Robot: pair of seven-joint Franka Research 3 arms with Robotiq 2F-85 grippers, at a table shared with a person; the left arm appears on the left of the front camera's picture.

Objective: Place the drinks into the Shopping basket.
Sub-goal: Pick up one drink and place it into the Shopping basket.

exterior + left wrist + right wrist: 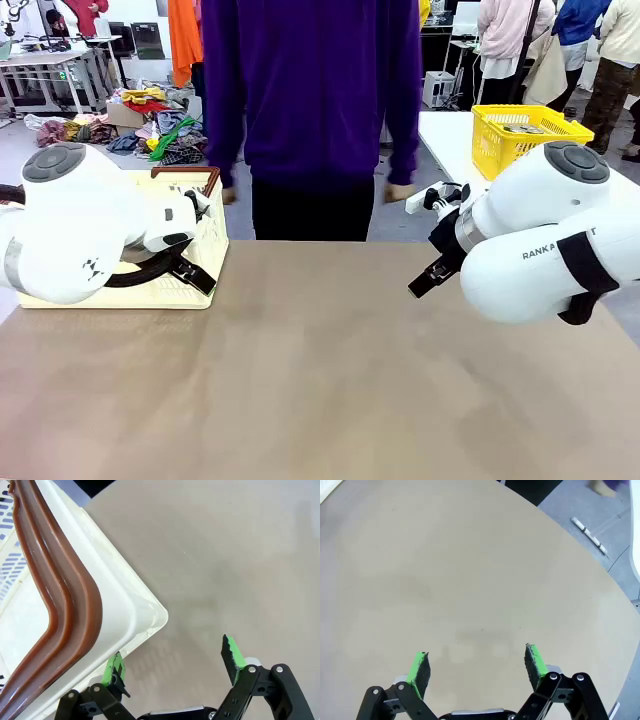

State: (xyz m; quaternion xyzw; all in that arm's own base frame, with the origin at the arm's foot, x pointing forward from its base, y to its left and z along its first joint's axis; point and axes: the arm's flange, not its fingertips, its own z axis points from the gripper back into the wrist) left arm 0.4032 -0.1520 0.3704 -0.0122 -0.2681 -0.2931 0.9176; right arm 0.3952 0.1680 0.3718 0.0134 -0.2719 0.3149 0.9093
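The drinks are out of view. The Shopping basket [214, 236], cream-white with a reddish-brown rim [60, 605], stands at the table's far left, partly behind my left arm. My left gripper [173, 655] hangs open over the table at the basket's near corner [150, 620], its left finger [115, 666] just under that corner and nothing between the fingers. My right gripper [476, 659] is open above bare table on the right side, holding nothing.
A person in a purple top [310, 90] stands at the far edge of the table, hands down at the sides. A yellow basket [520, 135] sits on a white table behind, at the right. The brown tabletop [320, 370] lies bare between the arms.
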